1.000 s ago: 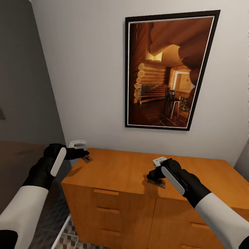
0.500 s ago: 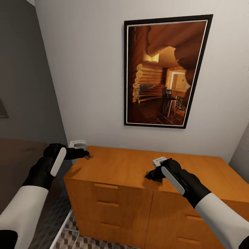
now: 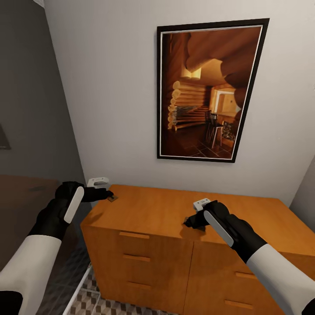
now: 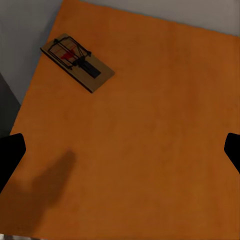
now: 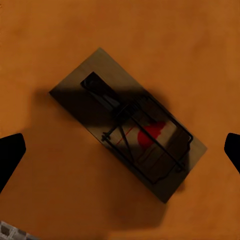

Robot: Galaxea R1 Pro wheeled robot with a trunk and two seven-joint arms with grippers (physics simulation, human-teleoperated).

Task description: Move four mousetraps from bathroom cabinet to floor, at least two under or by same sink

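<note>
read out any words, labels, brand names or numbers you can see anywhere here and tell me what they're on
No text can be read anywhere.
Two small tan wooden mousetraps: red patch on each, no lettering.
Orange-brown wooden cabinet: plain top and drawer fronts.
Black-framed picture of a log cabin interior: no caption or signature can be made out.

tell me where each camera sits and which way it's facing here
Head view: on the robot's head, looking forward and down at the cabinet and a framed picture; both arms show, with the left claw and right claw over the cabinet top.
Left wrist view: near the left claw, looking down its fingertips at the cabinet top; a mousetrap lies ahead.
Right wrist view: near the right claw, looking down at another mousetrap between its open fingertips.
Shared: both wrist views and the head view show the orange cabinet top.
</note>
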